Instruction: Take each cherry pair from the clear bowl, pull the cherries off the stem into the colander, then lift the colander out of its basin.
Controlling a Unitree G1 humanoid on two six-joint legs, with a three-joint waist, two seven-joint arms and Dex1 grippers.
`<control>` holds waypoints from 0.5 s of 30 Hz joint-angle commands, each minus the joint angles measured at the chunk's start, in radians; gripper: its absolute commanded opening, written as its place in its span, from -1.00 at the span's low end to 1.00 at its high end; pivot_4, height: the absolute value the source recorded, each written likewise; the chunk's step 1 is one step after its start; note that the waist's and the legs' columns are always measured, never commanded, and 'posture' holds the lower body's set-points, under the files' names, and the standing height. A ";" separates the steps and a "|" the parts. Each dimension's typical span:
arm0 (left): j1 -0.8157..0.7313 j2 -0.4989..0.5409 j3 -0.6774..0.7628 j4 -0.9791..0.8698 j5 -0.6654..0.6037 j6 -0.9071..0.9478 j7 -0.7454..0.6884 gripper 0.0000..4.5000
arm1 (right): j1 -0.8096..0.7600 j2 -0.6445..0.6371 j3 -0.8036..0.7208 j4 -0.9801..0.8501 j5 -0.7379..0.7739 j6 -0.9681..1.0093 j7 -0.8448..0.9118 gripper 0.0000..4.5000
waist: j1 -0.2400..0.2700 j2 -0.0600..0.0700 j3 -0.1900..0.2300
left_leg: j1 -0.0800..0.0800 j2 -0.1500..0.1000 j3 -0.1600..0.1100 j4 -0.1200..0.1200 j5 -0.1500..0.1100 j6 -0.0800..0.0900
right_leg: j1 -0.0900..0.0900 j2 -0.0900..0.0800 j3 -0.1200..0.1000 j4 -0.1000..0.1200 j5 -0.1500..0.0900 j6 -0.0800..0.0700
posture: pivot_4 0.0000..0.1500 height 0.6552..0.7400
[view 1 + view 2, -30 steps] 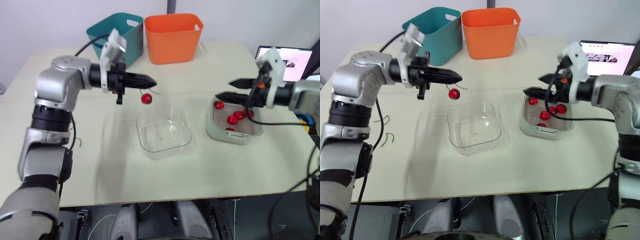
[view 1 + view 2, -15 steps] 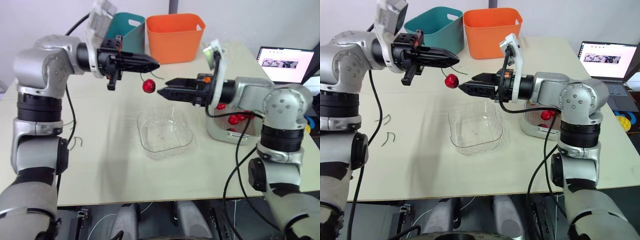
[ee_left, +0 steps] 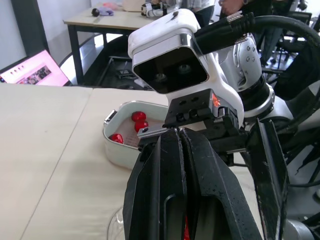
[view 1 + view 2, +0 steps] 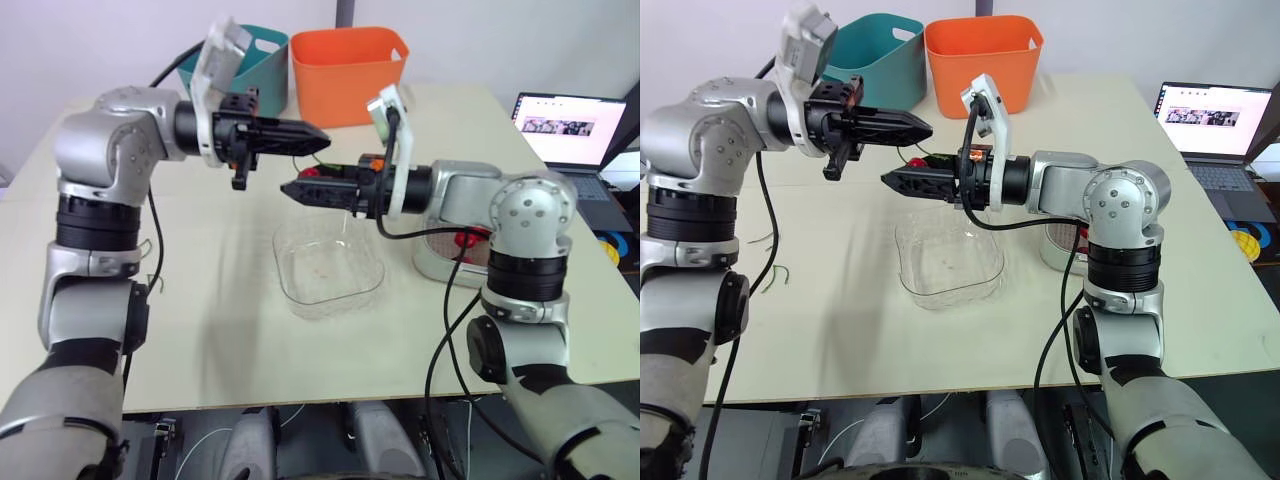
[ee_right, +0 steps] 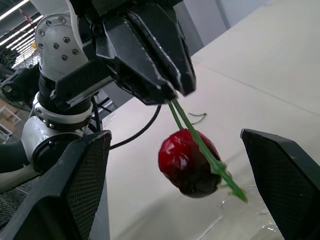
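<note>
A pale table (image 4: 240, 330) carries a teal bin (image 4: 255, 60) and an orange bin (image 4: 345, 75) at its far edge, with a laptop (image 4: 565, 125) far right. The clear bowl (image 4: 328, 265) sits mid-table and looks empty. To its right the colander (image 3: 152, 128) rests in its basin (image 3: 120, 151), holding a few cherries (image 3: 138, 117). In the air near the bowl's far rim, the left gripper (image 4: 322, 140) has its jaws pressed together on a green stem (image 5: 200, 137), from which one cherry (image 5: 187, 162) hangs. The right gripper (image 4: 288, 189) reaches in from the right, its jaws spread wide on either side of that cherry, apart from it. Loose stems (image 4: 778, 272) lie on the table's left part.
</note>
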 commanded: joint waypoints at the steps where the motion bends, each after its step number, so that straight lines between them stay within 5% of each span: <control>1: -0.018 -0.001 0.020 -0.027 -0.017 -0.009 0.007 -1.00 | -0.019 0.010 -0.006 -0.012 0.003 -0.027 -0.006 0.90 | -0.001 0.000 0.000 | 0.000 0.000 0.000 0.000 0.000 0.000 | 0.000 0.000 0.000 0.000 0.000 0.000 | 1.00 1.00; 11: -0.024 -0.001 0.018 -0.016 -0.008 -0.018 0.006 -1.00 | -0.014 0.009 -0.009 -0.019 0.014 -0.024 -0.016 -0.52 | -0.001 0.000 0.000 | 0.000 0.000 0.000 0.000 0.000 0.000 | 0.000 0.000 0.000 0.000 0.000 0.000 | 1.00 1.00; 15: -0.045 0.005 0.025 0.014 0.004 -0.039 0.006 -1.00 | 0.005 -0.013 0.016 -0.049 0.005 -0.021 0.000 -0.58 | 0.000 0.000 0.000 | 0.000 0.000 0.000 0.000 0.000 0.000 | 0.000 0.000 0.000 0.000 0.000 0.000 | 1.00 1.00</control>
